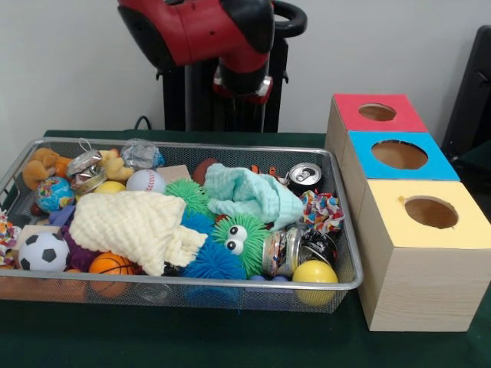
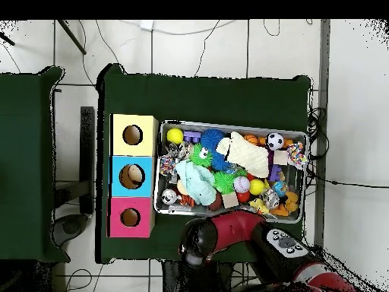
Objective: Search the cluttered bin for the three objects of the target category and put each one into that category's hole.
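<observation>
The cluttered bin [image 1: 192, 283] is a wide silver wire-mesh basket on the green table; it also shows in the overhead view [image 2: 232, 124]. It holds a cream cloth [image 1: 138, 222], a mint cloth [image 1: 249, 195], a green fuzzy toy with eyes [image 1: 239, 239], a yellow ball [image 1: 314, 272], a soccer ball [image 1: 42, 251], a basketball [image 1: 111, 264], a baseball [image 1: 146, 181] and a soda can [image 1: 305, 176]. My gripper [image 1: 244, 83] is drawn back beyond the bin's far rim, clear of everything; it also shows in the overhead view [image 2: 194, 245].
Three wooden boxes with round holes stand in a row beside the bin: red top [image 1: 349, 111], blue top [image 1: 437, 165], yellow top [image 1: 460, 230]. In the overhead view they lie left of the bin: yellow [image 2: 120, 122], blue [image 2: 120, 163], red [image 2: 118, 205].
</observation>
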